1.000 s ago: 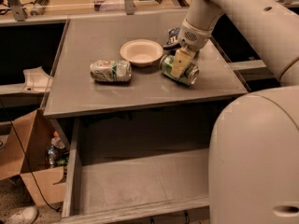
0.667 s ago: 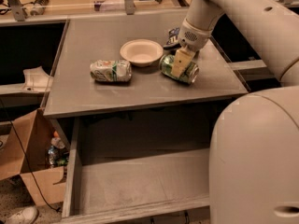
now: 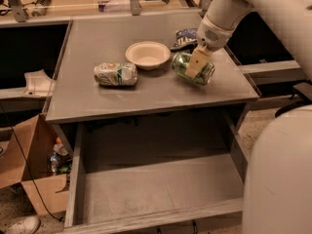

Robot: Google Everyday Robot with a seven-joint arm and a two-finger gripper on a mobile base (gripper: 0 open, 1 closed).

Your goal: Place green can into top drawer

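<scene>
Top drawer (image 3: 161,189) open near you, with the green can (image 3: 179,63) gripped over the table (image 3: 146,95) behind.
Your gripper (image 3: 194,68) is clamped around the tilted green can, right of the paper bowl (image 3: 147,54); a paler can (image 3: 115,74) lies farther left.

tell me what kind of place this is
Probably a robotics lab or workshop: a plain grey table with its top drawer pulled open, a cardboard box of clutter on the floor, and a robot arm whose end effector is at the green can just above the tabletop.
</scene>
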